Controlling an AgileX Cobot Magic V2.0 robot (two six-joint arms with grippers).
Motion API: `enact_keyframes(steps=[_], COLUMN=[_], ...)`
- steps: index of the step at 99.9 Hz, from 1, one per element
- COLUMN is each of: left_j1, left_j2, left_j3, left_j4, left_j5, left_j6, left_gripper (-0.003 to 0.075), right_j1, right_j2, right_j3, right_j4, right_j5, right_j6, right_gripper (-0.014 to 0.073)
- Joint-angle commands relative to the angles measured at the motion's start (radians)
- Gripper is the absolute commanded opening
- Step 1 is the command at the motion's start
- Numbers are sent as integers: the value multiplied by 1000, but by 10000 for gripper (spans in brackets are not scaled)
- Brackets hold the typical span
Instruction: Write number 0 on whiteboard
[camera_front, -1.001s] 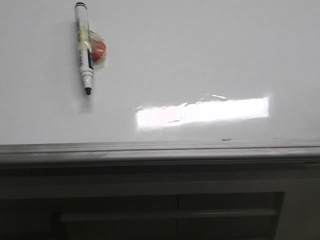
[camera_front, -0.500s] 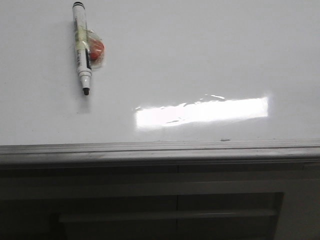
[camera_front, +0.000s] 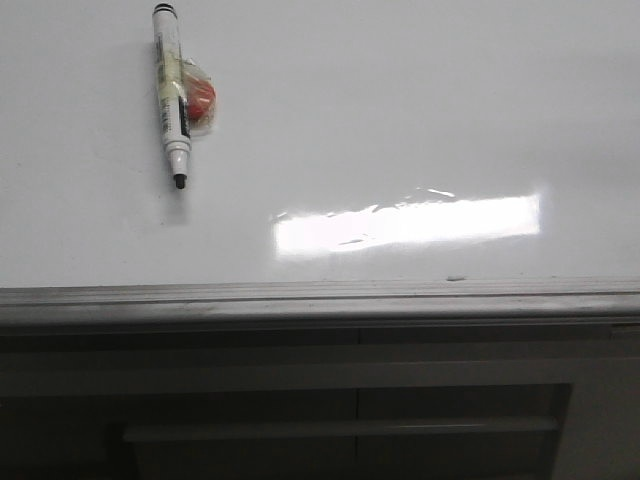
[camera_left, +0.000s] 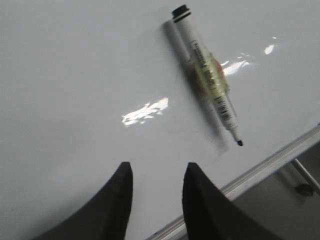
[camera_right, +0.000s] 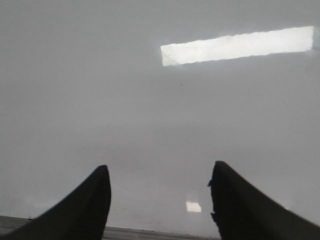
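On the whiteboard (camera_front: 420, 110), toward its far left part in the front view, we found the marker (camera_front: 172, 92) lying uncapped, its black tip pointing toward the board's grey rim (camera_front: 320, 295) and a small red object (camera_front: 200, 100) taped against its barrel. No number 0 was yet drawn; the glossy surface carried only a bright reflection of a light (camera_front: 410, 222). We saw the left gripper (camera_left: 156, 172) hanging over the board near the marker (camera_left: 207, 74) with its 2 fingers (camera_left: 120, 187) apart and holding nothing, and the right gripper (camera_right: 159, 182) likewise spread wide and empty over a bare part of the board (camera_right: 125, 90). We judged the step in hand to be the pickup of the marker by the left arm. To do it well, we would turn the jaws across the barrel, close on the labelled middle section clear of the taped lump, and keep the tip free so that it meets the board squarely. We would then lift cleanly to avoid a stray stroke. A printed label and a barcode-like strip (camera_left: 226, 107) showed on the barrel, but we could read no brand or word. Below the rim we noted a dark panel with a bar handle (camera_front: 340, 430).
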Motion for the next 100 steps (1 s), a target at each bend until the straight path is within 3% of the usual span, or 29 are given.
enact_keyframes(steps=[1,17,34,90,100], left_j1=[-89,-249,-304,-304,-304], left_j2=[59,174,259,420,443], left_j3=[-75,-82,-82,-82,-82], left_j4=[9,9,5,-2,-2], left_j5=[-41,-109,-227,-341,-332], left_j6=[-105,-308,-440,-454,-454], left_gripper=[210,236,281,285,258], right_j1=[1,1,1,1,1], right_j2=[17,17,17,17,17], right_j3=[-38,-38,-38,-38,-38], right_j4=[2,2,2,2,2], right_j5=[-85,-85,-85,-85,-85], right_j6=[-11,-11,-11,-11,-11], right_gripper=[383,383,383,383,383])
